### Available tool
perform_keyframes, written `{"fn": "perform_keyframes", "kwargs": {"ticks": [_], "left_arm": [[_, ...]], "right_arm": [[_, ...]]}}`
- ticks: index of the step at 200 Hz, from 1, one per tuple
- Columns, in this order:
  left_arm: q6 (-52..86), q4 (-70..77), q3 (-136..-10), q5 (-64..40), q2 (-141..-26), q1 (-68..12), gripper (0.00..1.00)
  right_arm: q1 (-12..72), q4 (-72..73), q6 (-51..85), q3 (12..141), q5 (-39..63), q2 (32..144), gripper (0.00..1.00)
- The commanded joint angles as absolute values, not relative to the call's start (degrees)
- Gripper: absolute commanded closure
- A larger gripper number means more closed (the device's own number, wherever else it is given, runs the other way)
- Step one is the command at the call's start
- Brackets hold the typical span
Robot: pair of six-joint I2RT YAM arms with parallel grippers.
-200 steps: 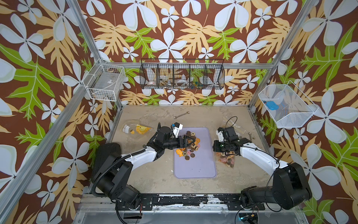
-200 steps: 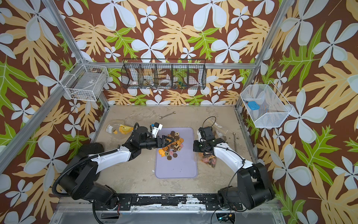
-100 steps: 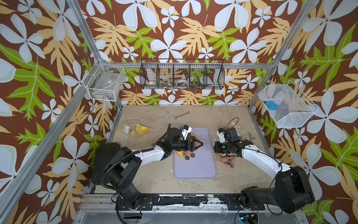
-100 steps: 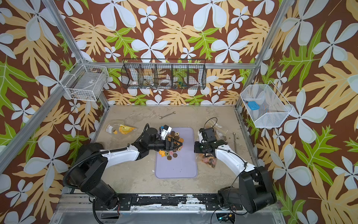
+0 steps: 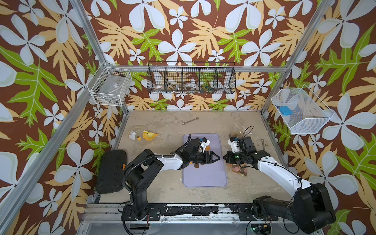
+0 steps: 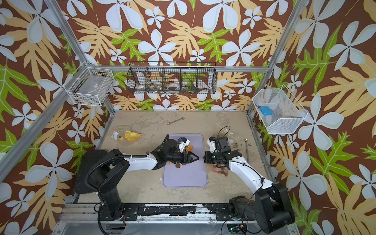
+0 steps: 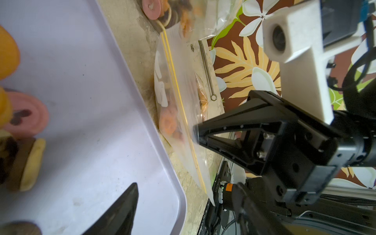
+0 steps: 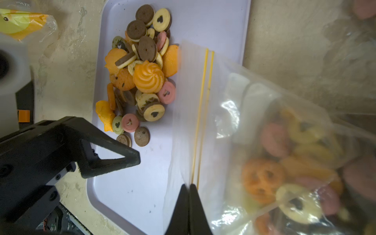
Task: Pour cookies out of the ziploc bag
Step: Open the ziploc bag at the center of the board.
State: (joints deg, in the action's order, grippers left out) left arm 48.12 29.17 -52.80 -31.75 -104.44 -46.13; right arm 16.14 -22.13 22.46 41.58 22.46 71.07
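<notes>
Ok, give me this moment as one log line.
left end effector: open, empty, above tray | right end effector: shut on ziploc bag | cookies: pile on tray, more inside bag

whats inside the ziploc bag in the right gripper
Inside the ziploc bag: pink, orange and pale yellow cookies, bunched away from the zip. Any beneath them are covered.

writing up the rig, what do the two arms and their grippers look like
The left arm and right arm match: white links between chunky black joints. The left gripper and right gripper have black, triangular, open-framed fingers tapering to points. A white camera block sits on each wrist; black cables run along both arms.
</notes>
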Motion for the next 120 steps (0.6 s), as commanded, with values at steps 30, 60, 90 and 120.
{"fn": "perform_keyframes", "kwargs": {"ticks": [30,60,90,120], "left_arm": [[49.2,32.6,-53.4,-32.6,-105.9,-47.4,0.32],[49.1,32.4,-54.5,-33.3,-107.4,-48.3,0.37],[49.6,33.1,-55.2,-33.3,-108.0,-49.2,0.40],[50.0,32.6,-55.8,-33.3,-109.1,-49.6,0.48]], "right_arm": [[16.2,-23.6,22.1,39.9,25.6,68.4,1.00],[16.2,-24.4,22.1,39.0,26.4,67.1,1.00],[16.1,-24.8,22.2,38.8,26.8,66.5,1.00],[16.2,-25.0,22.3,38.6,27.1,66.3,1.00]]}}
